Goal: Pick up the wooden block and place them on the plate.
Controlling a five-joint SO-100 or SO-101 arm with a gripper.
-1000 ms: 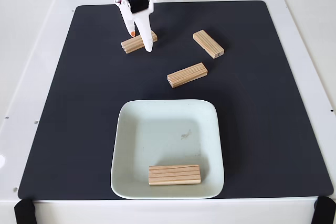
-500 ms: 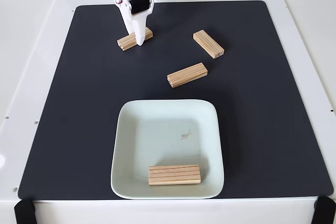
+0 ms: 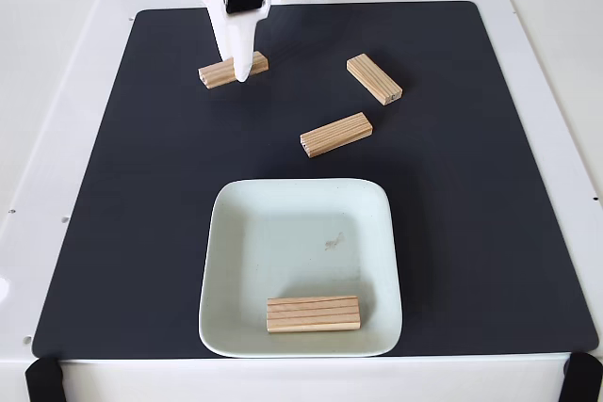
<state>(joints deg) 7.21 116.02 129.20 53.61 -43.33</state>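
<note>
- Far left, the white gripper (image 3: 241, 71) covers the middle of one wooden block (image 3: 213, 73); its fingers look clamped on it.
- Four blocks in all: two loose mid-mat (image 3: 336, 134) (image 3: 374, 78), one (image 3: 313, 313) on the single plate (image 3: 226, 261).

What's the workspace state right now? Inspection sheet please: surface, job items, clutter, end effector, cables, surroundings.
Surface: black mat on a white table, flat.
Job's things: plate near the mat's front edge, one wooden block lying in it by the front rim. Two blocks loose on the mat, middle block and right block. Fourth block at the back left, partly covered by the arm.
Clutter: nothing seen.
End effector: gripper down on the fourth block; the fingers have closed on it.
Cables: nothing seen.
Surroundings: black clamps at the table's front corners.
</note>
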